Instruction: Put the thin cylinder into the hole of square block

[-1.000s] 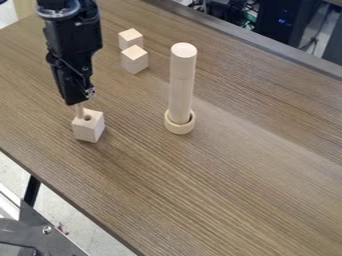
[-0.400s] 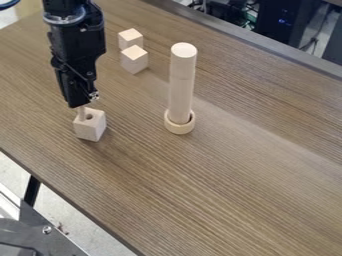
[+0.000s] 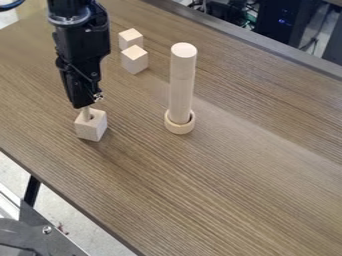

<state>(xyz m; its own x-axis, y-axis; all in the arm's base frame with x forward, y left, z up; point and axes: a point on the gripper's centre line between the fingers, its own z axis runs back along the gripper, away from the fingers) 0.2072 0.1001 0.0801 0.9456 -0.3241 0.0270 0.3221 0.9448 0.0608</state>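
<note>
The black gripper (image 3: 86, 106) hangs at the left of the view, just above the square block, shut on the thin cylinder. The thin cylinder (image 3: 86, 114) points down from it, its lower end at the block's top face beside or over the hole's edge; I cannot tell whether the tip is inside. The pale wooden square block (image 3: 91, 126) stands upright on the table, and part of its dark hole shows just right of the cylinder.
A tall, thick wooden cylinder (image 3: 182, 82) stands in a wooden ring (image 3: 180, 127) right of the block. Two small wooden cubes, a nearer one (image 3: 135, 60) and a farther one (image 3: 130, 38), sit behind. The brown table (image 3: 220, 185) has its near edge at lower left.
The gripper and thin cylinder have moved a little to the right and slightly down, bringing the cylinder closer to the hole. The square block has shifted very slightly right.
</note>
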